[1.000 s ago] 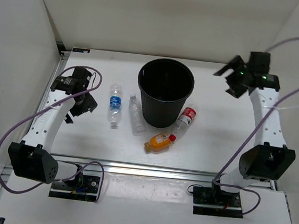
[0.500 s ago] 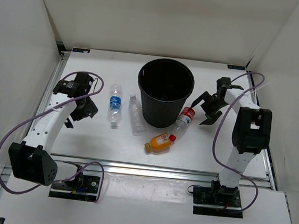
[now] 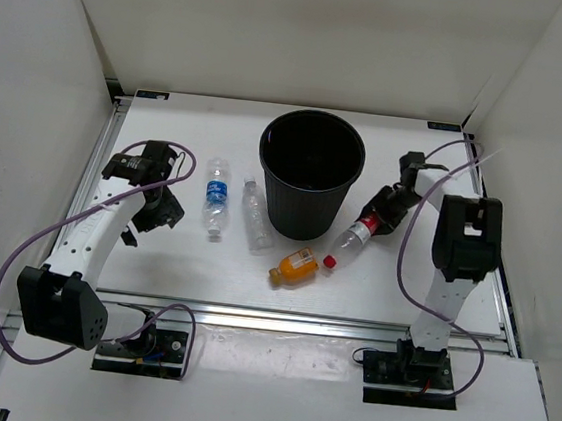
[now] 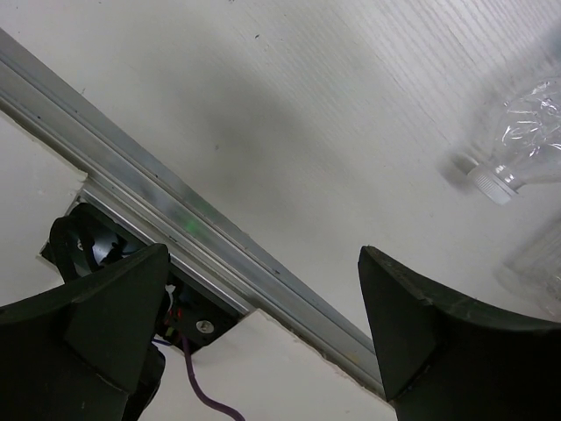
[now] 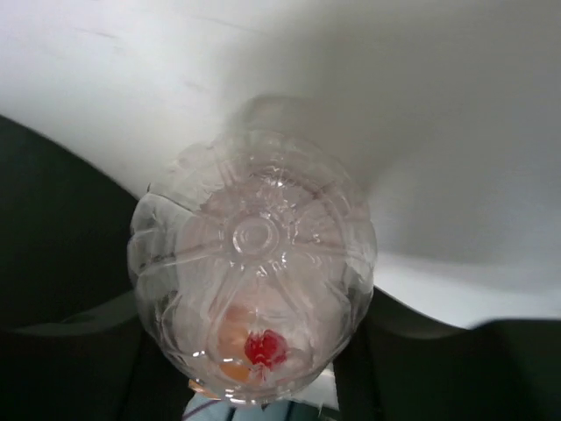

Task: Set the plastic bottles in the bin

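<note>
While right gripper (image 3: 379,217) grips base of red-label bottle (image 3: 355,237), cap near orange bottle (image 3: 293,268), lift straight, clear bin (image 3: 316,117) rim, release over centre. Left gripper (image 3: 155,212) wide open, empty. Bin interior dark, contents indiscernible. Blue-label bottle (image 3: 216,200), unlabelled bottle (image 3: 252,215) lie left of bin.

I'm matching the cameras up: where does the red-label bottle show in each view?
Top external: the red-label bottle is just right of the bin, its base end at the right gripper.
Left wrist: not in it.
Right wrist: its clear base fills the centre, seen end-on.
Shared landmark: the red cap, seen through the base in the right wrist view.
</note>
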Motion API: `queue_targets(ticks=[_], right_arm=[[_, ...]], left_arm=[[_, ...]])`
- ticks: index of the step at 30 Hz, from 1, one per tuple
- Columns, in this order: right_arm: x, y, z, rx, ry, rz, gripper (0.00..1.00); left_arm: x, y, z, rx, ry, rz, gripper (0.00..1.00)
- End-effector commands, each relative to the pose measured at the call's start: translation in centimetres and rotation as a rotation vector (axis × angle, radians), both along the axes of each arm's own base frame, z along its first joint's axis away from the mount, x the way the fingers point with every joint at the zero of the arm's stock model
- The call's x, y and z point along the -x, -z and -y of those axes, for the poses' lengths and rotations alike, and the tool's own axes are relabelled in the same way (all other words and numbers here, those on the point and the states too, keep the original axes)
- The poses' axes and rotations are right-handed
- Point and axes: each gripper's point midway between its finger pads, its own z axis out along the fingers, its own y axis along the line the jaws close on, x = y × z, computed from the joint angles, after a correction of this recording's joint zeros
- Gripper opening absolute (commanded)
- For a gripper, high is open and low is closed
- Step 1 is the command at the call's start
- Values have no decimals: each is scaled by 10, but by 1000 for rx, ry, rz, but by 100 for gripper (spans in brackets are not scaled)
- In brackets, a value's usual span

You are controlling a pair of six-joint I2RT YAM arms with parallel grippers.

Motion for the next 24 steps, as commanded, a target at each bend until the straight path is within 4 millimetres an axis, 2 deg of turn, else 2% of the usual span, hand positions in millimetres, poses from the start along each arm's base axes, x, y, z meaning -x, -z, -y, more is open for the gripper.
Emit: queue_targets(ticks=[1, 2, 4, 5, 6, 7, 9, 10, 11, 12, 14, 15, 17, 18, 19, 20, 21, 22, 23, 24], right_arm=[[17, -24, 52, 161, 67, 38, 43], [11, -54, 60, 178, 94, 133, 40], [6, -88, 86, 230, 169, 215, 38], [4, -120, 93, 244, 196, 302, 38], [-4, -143, 97, 244, 214, 368, 38], [-14, -187, 104, 255, 243, 479, 36], [-28, -235, 106, 251, 258, 602, 36], [-32, -262, 99, 242, 250, 677, 36], [-41, -311, 94, 229, 250, 811, 36], [-44, -338, 81, 218, 230, 889, 36], [-59, -375, 64, 215, 193, 1017, 39], [-59, -413, 40, 189, 146, 1128, 42], [-75, -426, 18, 219, 71, 1196, 45], [-73, -447, -4, 208, 29, 1269, 50], [-84, -437, -17, 230, -25, 1265, 52], [-85, -435, -30, 224, -60, 1271, 55], [-82, -429, -53, 206, -121, 1269, 62], [-85, -423, -65, 206, -159, 1273, 90], [-76, -420, -81, 196, -212, 1273, 100], [-74, -417, -83, 219, -225, 1267, 100]], left_arm=[[8, -5, -1, -1, -11, 14, 100], [1, -7, 2, 15, -9, 42, 100], [-4, -6, 7, 39, -4, 49, 100], [-8, -8, 9, 53, -2, 65, 100], [-12, -9, 14, 65, 10, 83, 100], [-15, -7, 18, 75, 21, 83, 100], [-22, -5, 24, 92, 35, 96, 100], [-28, -6, 28, 94, 55, 120, 100], [-31, -5, 30, 103, 66, 120, 100], [-34, -5, 33, 105, 76, 130, 100], [-43, -5, 40, 120, 93, 157, 100], [-47, -6, 41, 123, 94, 172, 100], [-57, -6, 44, 115, 111, 201, 100], [-61, -4, 43, 104, 117, 202, 100], [-63, -2, 46, 104, 126, 200, 100], [-69, 0, 48, 104, 126, 197, 100], [-72, 2, 47, 92, 131, 195, 100], [-79, 1, 51, 96, 141, 211, 100], [-86, 4, 53, 91, 153, 205, 100], [-90, 6, 58, 92, 166, 206, 100]])
